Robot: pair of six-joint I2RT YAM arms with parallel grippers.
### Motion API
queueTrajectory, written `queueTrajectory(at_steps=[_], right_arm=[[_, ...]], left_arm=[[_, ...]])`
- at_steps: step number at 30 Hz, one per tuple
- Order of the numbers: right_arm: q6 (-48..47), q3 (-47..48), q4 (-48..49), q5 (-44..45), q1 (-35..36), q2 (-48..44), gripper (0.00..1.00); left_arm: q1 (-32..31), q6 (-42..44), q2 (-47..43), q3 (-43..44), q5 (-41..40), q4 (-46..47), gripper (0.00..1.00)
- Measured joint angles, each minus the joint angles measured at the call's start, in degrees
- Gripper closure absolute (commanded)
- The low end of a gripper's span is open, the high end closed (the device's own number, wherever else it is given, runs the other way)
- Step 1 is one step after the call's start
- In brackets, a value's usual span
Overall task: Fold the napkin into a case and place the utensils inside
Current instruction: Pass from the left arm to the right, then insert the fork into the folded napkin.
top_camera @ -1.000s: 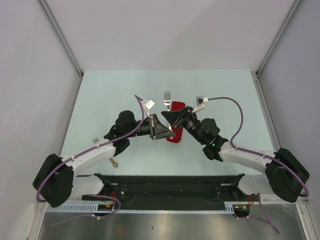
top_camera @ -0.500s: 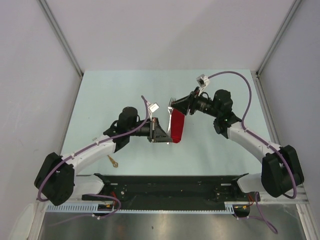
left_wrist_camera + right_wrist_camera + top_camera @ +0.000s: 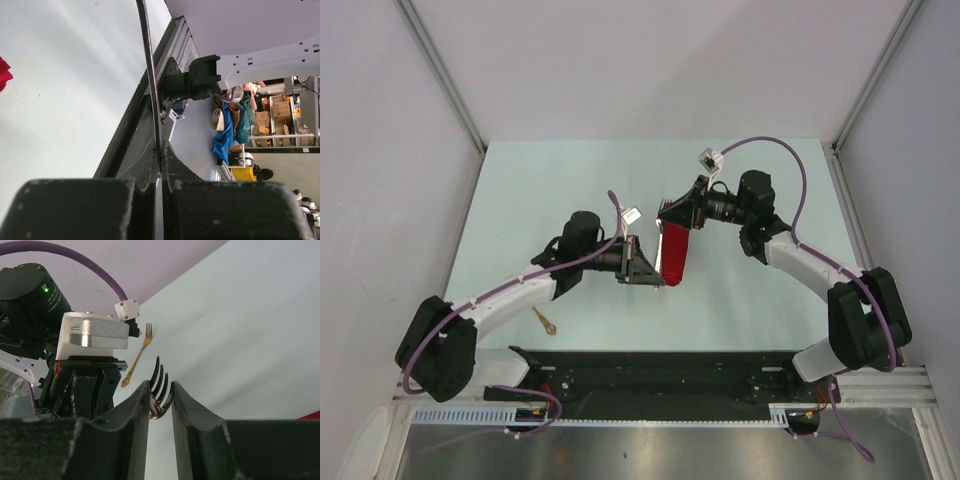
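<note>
The red napkin [image 3: 676, 252] lies mid-table as a narrow upright strip. Only its edge shows in the left wrist view [image 3: 3, 74] and in the right wrist view [image 3: 313, 415]. My right gripper [image 3: 667, 211] is at the napkin's far end, shut on the head of a fork [image 3: 161, 384] whose tines stick up between the fingers. My left gripper [image 3: 655, 270] is held well above the table, near the napkin's left edge as seen from above, shut. A thin dark strip [image 3: 148, 70] runs out from between its tips [image 3: 160, 144], and I cannot tell what it is. A small gold fork [image 3: 546, 321] lies loose on the table, also visible in the right wrist view [image 3: 138, 354].
The black rail [image 3: 660, 362] carrying the arm bases runs along the near edge. Grey walls close in the table on the left, back and right. The left arm's wrist and camera [image 3: 92, 337] stand close to the right gripper's left side.
The right arm has turned and its gripper has shifted slightly, still closed on the fork. The napkin lies unchanged, partly hidden. The left gripper has stayed shut, shifting slightly.
</note>
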Motion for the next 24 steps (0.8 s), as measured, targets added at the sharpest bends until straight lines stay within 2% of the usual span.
queueTrajectory(at_steps=[3,4,7,8,11,12,13,15,16,18,19,22,24], right_arm=[[0.0,0.4,0.0,-0.5,-0.4,0.5,0.81],[0.1,0.5,0.1,-0.9,-0.6,0.7,1.0],[0.8,0.8,0.1,-2.8,-1.6,0.9,1.0],[0.9,0.9,0.1,-3.3,-1.9,0.9,1.0],[0.7,1.0,0.2,-4.0,-3.3,1.5,1.0],[0.3,1.0,0.3,-3.8,-4.0,2.1,1.0],[-0.3,1.2,0.5,-3.4,-5.0,2.9,1.0],[-1.8,2.4,0.4,-2.9,-7.1,5.4,1.0],[-3.3,4.1,0.6,-2.9,-8.5,8.3,1.0],[-4.6,6.6,0.4,-2.9,-11.3,12.2,1.0],[-5.6,8.3,0.4,-2.8,-12.6,14.8,1.0],[-8.3,13.1,0.0,-2.6,-15.8,21.6,1.0],[-9.2,16.0,-0.3,-2.7,-17.0,25.2,1.0]], left_arm=[[0.1,0.2,0.6,0.4,0.4,0.0,1.0],[0.1,0.4,0.9,0.5,0.5,-0.1,1.0],[0.3,0.9,1.5,0.7,1.1,-0.2,0.99],[0.4,1.4,1.8,0.8,1.4,-0.2,0.77],[0.7,3.9,3.2,3.2,-0.2,-3.9,0.57],[0.9,4.6,3.9,4.3,-2.1,-5.5,0.48],[1.1,5.2,4.3,5.2,-4.2,-6.7,0.46],[1.5,5.3,4.4,5.8,-9.8,-8.0,0.52],[1.7,4.8,4.4,5.8,-12.4,-8.0,0.62],[1.8,3.0,4.7,5.7,-16.8,-7.0,0.76],[1.8,2.1,5.1,5.7,-18.4,-5.9,0.85],[1.5,0.4,8.5,6.1,-21.7,-2.5,0.97],[1.2,-0.3,12.7,7.3,-22.6,-1.0,0.99]])
